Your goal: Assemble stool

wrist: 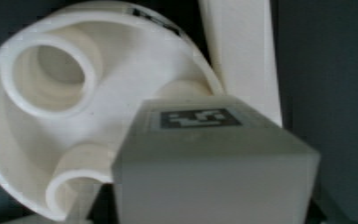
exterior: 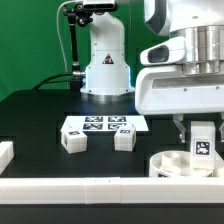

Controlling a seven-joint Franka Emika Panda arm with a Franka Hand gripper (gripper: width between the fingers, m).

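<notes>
Right now the gripper (exterior: 201,134) pinches a tagged white leg (exterior: 203,148) upright, with the round seat (exterior: 168,165) directly beneath it; whether they touch is unclear. A second leg (exterior: 73,141) and a third leg (exterior: 123,139) sit on the black worktop (exterior: 40,125), well apart from the gripper.

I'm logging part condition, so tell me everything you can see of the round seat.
The seat is a white, plastic-looking round disc lying flat on the black table at the exterior view's lower right, just behind the front rail. Its upturned face has a raised rim and round sockets, two showing in the wrist view. A tagged leg held in the jaws stands upright over one side; whether they touch cannot be told.
</notes>
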